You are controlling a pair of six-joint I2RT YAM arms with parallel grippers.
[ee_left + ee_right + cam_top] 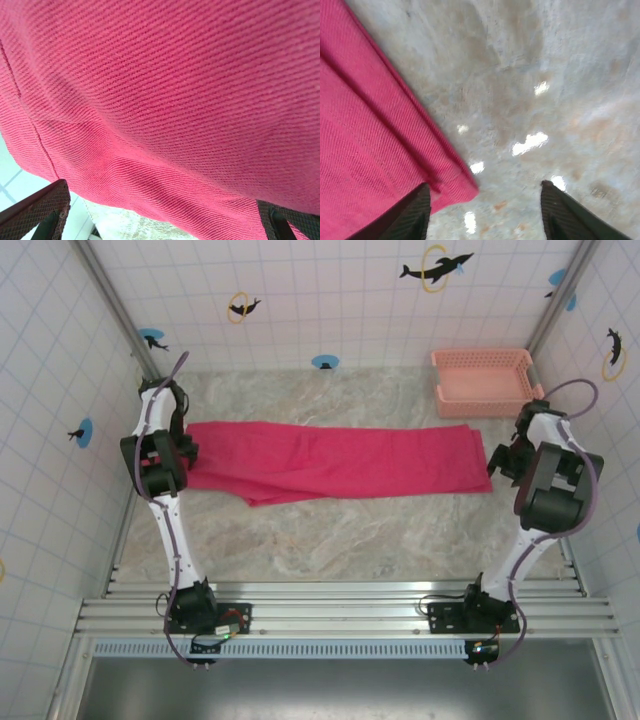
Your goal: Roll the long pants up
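The pants (340,460), judged soft and limp, are lying just ahead of the spread left gripper (160,200) and spread right gripper (485,185), favouring end-edge grasps.

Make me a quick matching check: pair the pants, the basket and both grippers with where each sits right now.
Things:
1. long pants
2. pink basket
3. left gripper
4. right gripper

Places:
A. far right corner of the table
B. at the pants' left end
C. spread lengthwise across the table
D. at the pants' right end

Pairs: 1-C, 2-A, 3-B, 4-D
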